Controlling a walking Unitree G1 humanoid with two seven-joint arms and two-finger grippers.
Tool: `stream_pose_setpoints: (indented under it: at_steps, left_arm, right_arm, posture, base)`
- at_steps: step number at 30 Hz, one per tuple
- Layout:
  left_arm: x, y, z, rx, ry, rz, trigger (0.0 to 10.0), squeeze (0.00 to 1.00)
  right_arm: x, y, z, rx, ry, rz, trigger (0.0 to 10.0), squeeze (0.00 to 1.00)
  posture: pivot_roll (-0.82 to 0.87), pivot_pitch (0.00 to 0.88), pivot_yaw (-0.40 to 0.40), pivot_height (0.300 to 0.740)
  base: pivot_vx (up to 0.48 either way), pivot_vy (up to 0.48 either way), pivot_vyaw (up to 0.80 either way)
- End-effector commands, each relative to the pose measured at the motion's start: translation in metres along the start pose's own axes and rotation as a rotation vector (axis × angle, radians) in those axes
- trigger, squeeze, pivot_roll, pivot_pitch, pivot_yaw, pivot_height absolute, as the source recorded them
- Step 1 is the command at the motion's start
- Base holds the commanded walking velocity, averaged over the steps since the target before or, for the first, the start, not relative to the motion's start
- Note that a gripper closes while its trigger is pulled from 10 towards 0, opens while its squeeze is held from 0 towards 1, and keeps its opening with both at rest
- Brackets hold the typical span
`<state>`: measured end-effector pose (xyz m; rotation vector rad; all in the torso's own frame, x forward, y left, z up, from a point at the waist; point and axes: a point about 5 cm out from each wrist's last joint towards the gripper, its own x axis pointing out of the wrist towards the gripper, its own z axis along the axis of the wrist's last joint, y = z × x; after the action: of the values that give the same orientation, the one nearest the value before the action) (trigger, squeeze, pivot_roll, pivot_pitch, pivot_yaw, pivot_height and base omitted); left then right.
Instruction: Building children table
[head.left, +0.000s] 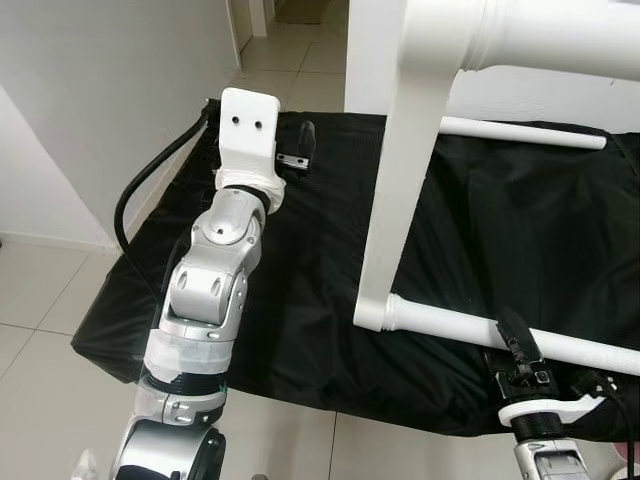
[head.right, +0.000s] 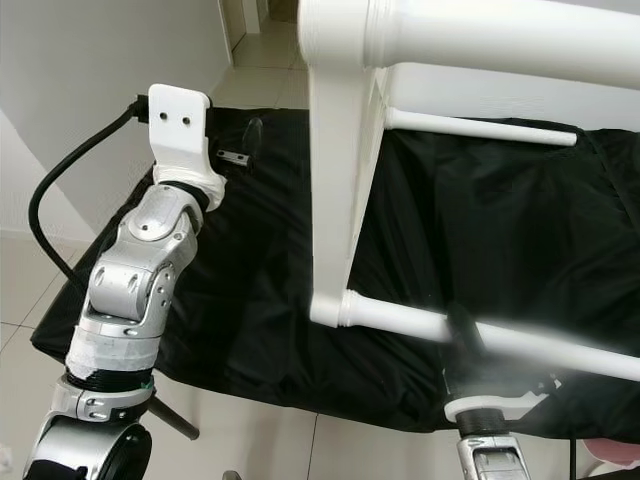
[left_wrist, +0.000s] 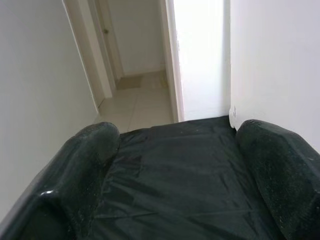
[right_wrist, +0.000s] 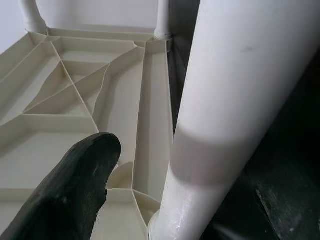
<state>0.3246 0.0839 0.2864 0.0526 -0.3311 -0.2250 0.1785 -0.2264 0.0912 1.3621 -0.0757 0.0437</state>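
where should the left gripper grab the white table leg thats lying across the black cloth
Probably mid-span of the near white table leg, between its socket joint and the right gripper already at it. It's a round bar lying level, so come down from above, fingers straddling it. The left gripper is open over the black cloth.

I see a black sheet (head.left: 300, 300) covering a low platform, wrinkled, its near edge hanging over the floor (head.left: 40, 300). The floor is pale tile with visible grout lines. I note a white wall (head.left: 90, 90) along the platform's left side. Past the far end, a doorway (left_wrist: 135, 45) opens onto a tiled corridor with white door frames.
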Motion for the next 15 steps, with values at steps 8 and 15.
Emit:
stream_pose_setpoints:
  at_steps: [8, 15]
  left_arm:
    - [0.002, 0.002, -0.001, 0.015, 0.022, 0.03, 10.0, 0.0]
    - [0.001, 0.003, -0.002, 0.016, 0.027, 0.028, 10.0, 0.0]
  right_arm:
    - [-0.055, -0.024, -0.026, 0.126, 0.063, -0.1, 10.0, 0.0]
    - [-0.07, -0.01, -0.03, 0.123, 0.098, 0.004, 10.0, 0.0]
  posture:
    - [-0.08, 0.105, 0.104, 0.74]
    - [-0.09, 0.112, 0.113, 0.74]
  base:
    - [0.0, 0.0, 0.0]
    - [0.0, 0.0, 0.0]
